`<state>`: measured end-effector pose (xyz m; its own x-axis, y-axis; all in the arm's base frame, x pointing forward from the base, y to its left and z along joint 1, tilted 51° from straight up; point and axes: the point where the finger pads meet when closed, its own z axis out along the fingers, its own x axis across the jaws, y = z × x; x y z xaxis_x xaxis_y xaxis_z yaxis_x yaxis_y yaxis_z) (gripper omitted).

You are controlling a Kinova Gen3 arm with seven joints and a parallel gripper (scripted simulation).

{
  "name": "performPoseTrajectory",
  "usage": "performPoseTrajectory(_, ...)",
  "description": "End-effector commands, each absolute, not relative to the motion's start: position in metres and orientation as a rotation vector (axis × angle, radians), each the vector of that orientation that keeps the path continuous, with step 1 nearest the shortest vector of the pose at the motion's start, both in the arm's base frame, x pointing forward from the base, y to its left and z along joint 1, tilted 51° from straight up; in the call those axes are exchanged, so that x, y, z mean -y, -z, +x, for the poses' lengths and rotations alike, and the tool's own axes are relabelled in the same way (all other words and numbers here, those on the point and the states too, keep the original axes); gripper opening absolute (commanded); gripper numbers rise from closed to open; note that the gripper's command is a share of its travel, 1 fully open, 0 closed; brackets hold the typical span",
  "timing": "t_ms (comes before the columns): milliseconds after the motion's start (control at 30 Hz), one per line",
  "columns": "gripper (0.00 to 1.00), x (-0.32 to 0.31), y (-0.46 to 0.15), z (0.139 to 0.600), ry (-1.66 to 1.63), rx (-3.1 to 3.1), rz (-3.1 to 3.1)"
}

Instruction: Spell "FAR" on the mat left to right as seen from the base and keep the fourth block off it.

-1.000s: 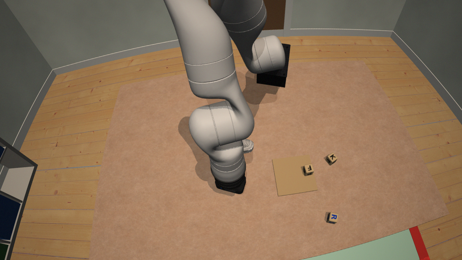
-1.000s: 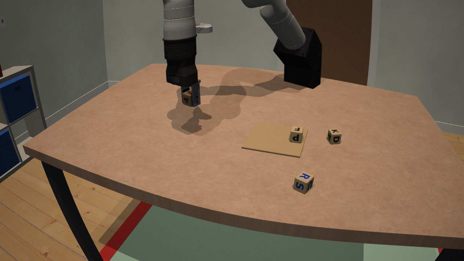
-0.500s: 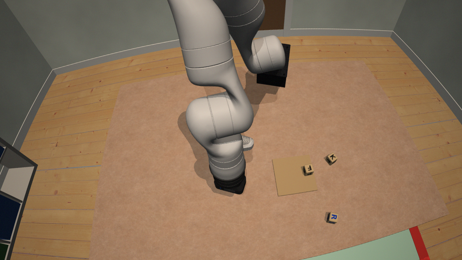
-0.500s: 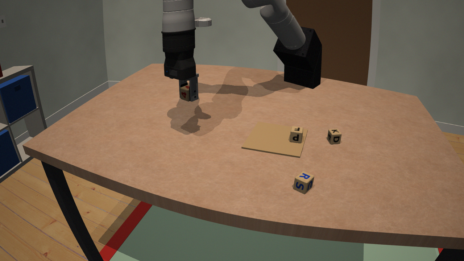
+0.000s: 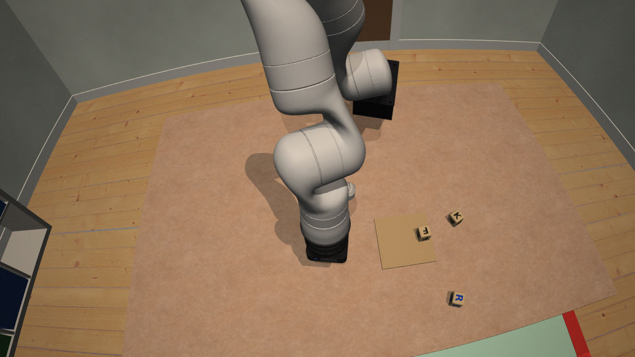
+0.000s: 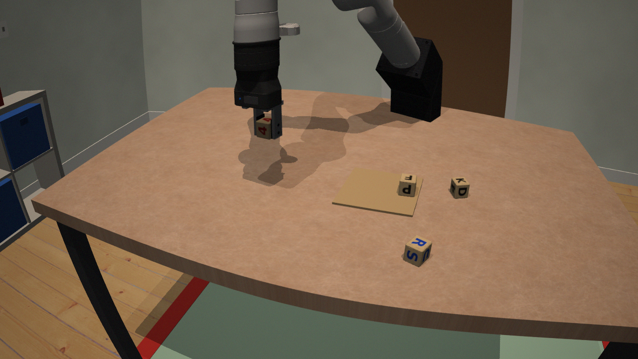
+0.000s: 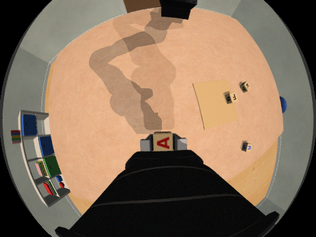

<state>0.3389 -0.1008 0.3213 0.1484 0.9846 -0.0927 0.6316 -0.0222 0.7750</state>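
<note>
My gripper (image 6: pixel 267 132) (image 7: pixel 162 139) is shut on the A block (image 6: pixel 263 129) (image 7: pixel 163 141) and holds it above the table, left of the mat in the top and exterior views. The A is red; the arm hides gripper and block in the top view. The F block (image 5: pixel 424 232) (image 6: pixel 407 185) (image 7: pixel 233 97) sits on the tan mat (image 5: pixel 399 248) (image 6: pixel 363 196) (image 7: pixel 214 112), near its right edge, F up, its letter upside down in the exterior view. The R block (image 5: pixel 457 298) (image 6: pixel 417 251) (image 7: pixel 248 147) lies off the mat, blue R up, letter turned sideways in the top view.
The K block (image 5: pixel 456 217) (image 6: pixel 459 188) (image 7: pixel 246 86) lies off the mat, to the right of the F block, turned askew. The black robot base (image 5: pixel 372 110) (image 6: pixel 414 95) (image 7: pixel 176 10) stands at the table's far side. The R block is between the mat and the table's front edge.
</note>
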Motion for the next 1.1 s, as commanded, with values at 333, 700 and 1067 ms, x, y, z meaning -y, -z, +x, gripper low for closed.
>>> performPoseTrajectory(333, 0.57, 0.040, -0.292, 0.326, -0.317, -1.967, 1.133)
performPoseTrajectory(700, 0.57, -0.017, -0.268, 0.317, -0.004, -2.191, 0.511)
performPoseTrajectory(1067, 0.57, -0.058, -0.249, 0.310, 0.219, -2.261, 0.048)
